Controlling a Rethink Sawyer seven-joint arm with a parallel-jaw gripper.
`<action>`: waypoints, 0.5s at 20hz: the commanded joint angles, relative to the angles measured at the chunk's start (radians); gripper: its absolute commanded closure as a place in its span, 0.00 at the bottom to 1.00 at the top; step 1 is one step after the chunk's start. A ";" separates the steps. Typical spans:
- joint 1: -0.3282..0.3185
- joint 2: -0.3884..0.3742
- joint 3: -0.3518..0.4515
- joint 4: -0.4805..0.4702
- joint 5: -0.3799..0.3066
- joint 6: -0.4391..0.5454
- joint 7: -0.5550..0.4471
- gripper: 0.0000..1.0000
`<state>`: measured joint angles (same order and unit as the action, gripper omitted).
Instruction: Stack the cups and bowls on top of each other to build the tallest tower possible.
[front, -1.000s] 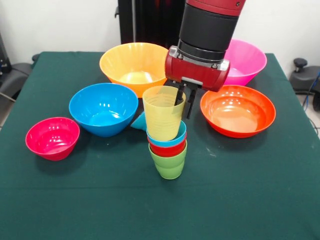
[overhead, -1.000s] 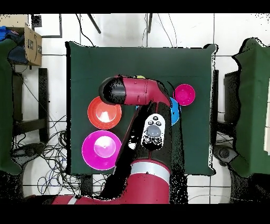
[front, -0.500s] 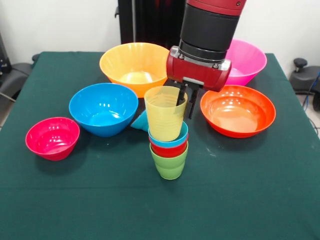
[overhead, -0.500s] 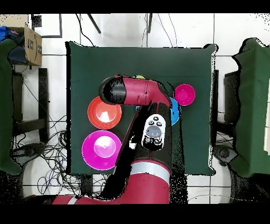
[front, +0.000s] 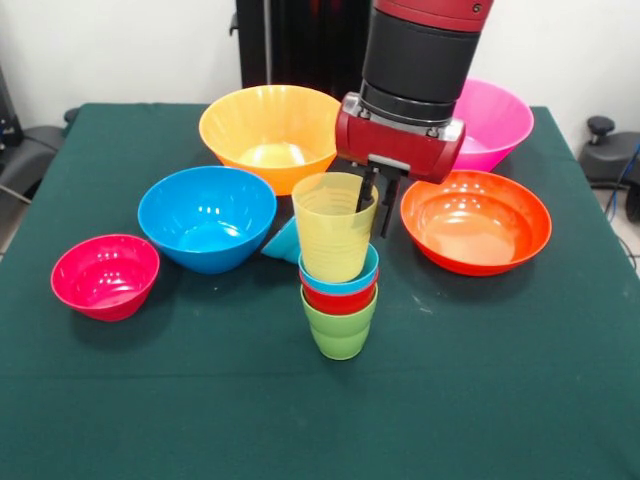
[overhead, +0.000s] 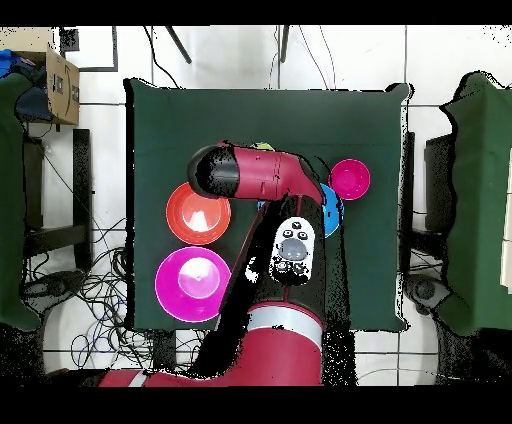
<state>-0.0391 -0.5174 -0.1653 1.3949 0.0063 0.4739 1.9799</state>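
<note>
The tower stands mid-table in the front view: a lime green cup (front: 339, 332) at the base, a red cup (front: 338, 299) in it, then a light blue cup (front: 347, 279), and a ribbed yellow cup (front: 332, 228) on top, tilted slightly. My gripper (front: 375, 206) comes down on the yellow cup's far right rim, one finger inside and one outside, shut on the wall. From overhead the arm (overhead: 262, 176) hides the cups.
Around the tower lie the bowls: yellow-orange (front: 262, 130), pink (front: 492, 122), red-orange (front: 478, 222), blue (front: 206, 216), magenta (front: 105, 275), and a small light blue one (front: 282, 243) tipped behind the stack. The overhead view shows red-orange (overhead: 198, 214), pink (overhead: 193, 284) and magenta (overhead: 349, 179).
In the front view my gripper and the yellow cup have shifted slightly right, and the cup stack under it has moved along with them. The bowls have not moved.
</note>
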 joint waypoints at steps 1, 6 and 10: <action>-0.007 0.065 0.107 0.084 0.023 -0.055 0.136 1.00; 0.001 0.082 0.106 0.093 0.027 -0.081 0.144 1.00; 0.014 0.100 0.102 0.089 0.029 -0.100 0.158 1.00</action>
<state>-0.0400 -0.5063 -0.1648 1.4094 0.0154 0.4395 1.9799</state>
